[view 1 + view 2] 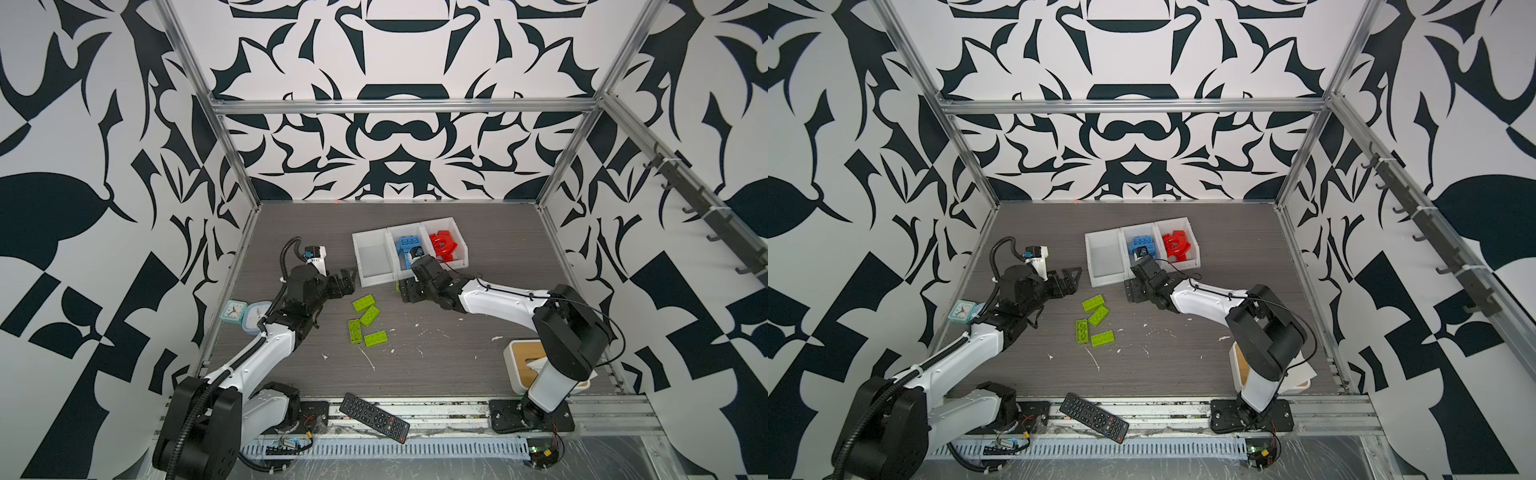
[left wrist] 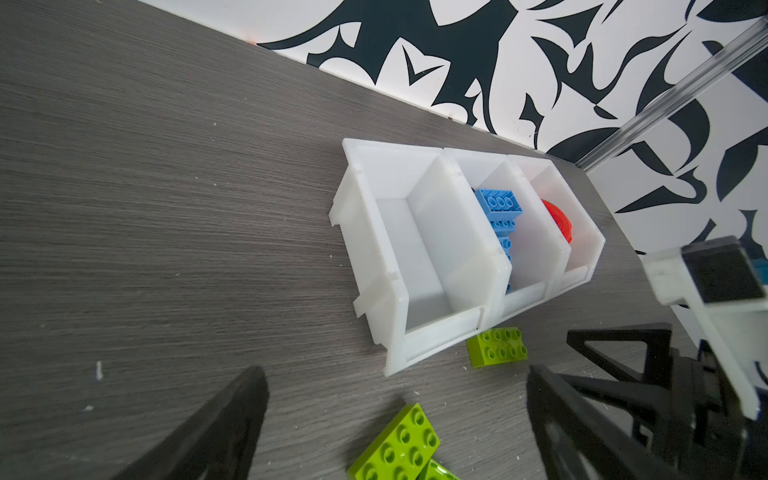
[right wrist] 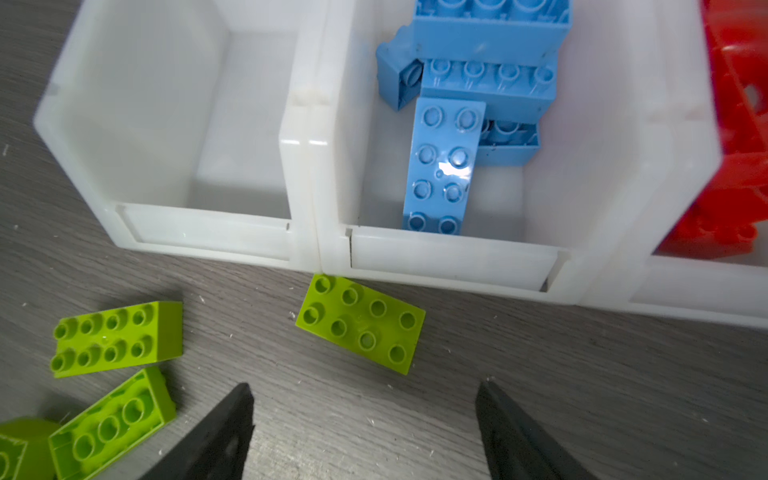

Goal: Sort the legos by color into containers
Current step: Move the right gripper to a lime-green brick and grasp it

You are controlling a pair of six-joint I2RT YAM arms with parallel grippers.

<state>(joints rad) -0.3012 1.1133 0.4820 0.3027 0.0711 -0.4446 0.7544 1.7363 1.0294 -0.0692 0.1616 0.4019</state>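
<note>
The containers (image 1: 374, 259) are three joined white bins at the back middle of the table. The left bin (image 3: 166, 124) holds nothing, the middle one holds blue legos (image 3: 440, 166), and the right one holds red legos (image 1: 444, 245). Several lime green legos (image 1: 363, 302) lie loose on the table in front of the bins. One green brick (image 3: 360, 324) lies right against the bins' front edge. My right gripper (image 3: 363, 388) hangs open just short of that brick, holding nothing. My left gripper (image 2: 397, 374) is open and empty, left of the bins, above another green brick (image 2: 399, 446).
A black remote (image 1: 374, 417) lies on the front rail. Two small clocks (image 1: 243, 313) stand at the table's left edge by the left arm. A white box with a wooden lid (image 1: 521, 353) sits at the front right, behind the right arm. White scraps dot the table.
</note>
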